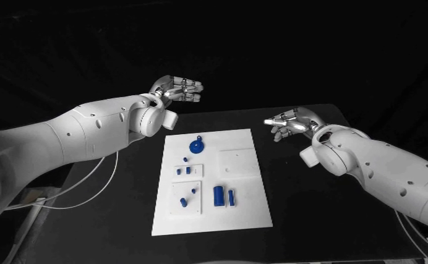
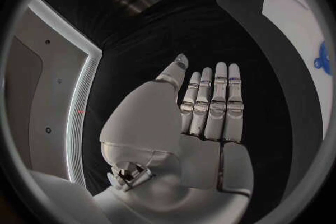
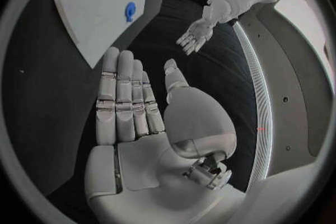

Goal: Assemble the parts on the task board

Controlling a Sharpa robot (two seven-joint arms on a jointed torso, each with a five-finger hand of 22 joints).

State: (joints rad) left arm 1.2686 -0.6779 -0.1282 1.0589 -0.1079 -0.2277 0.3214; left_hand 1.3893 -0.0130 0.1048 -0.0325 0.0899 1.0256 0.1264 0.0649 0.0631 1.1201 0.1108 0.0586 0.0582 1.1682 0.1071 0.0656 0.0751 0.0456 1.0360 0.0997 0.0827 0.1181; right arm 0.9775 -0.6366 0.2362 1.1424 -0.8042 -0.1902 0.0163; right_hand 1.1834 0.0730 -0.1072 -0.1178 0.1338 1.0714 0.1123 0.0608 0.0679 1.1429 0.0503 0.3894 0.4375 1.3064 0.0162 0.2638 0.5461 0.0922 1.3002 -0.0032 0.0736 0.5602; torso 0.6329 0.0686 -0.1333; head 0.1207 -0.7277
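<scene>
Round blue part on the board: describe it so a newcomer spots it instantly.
Find the white task board mid-table. At its far end, nearest the hands, lies the round blue part, a disc with a small tab. The other blue parts, nearer the robot, are slim and elongated.

Left hand (image 1: 177, 91) and right hand (image 1: 290, 122) hover empty, fingers (image 2: 218, 102) straight.

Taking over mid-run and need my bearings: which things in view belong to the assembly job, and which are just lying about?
Job things:
- task board
- round blue part at its far end
- blue cylinder
- slim blue pin beside it
- small blue parts in the left insets
- left hand and right hand, both holding nothing

Just lying about:
- white cables on the table's left side
</scene>
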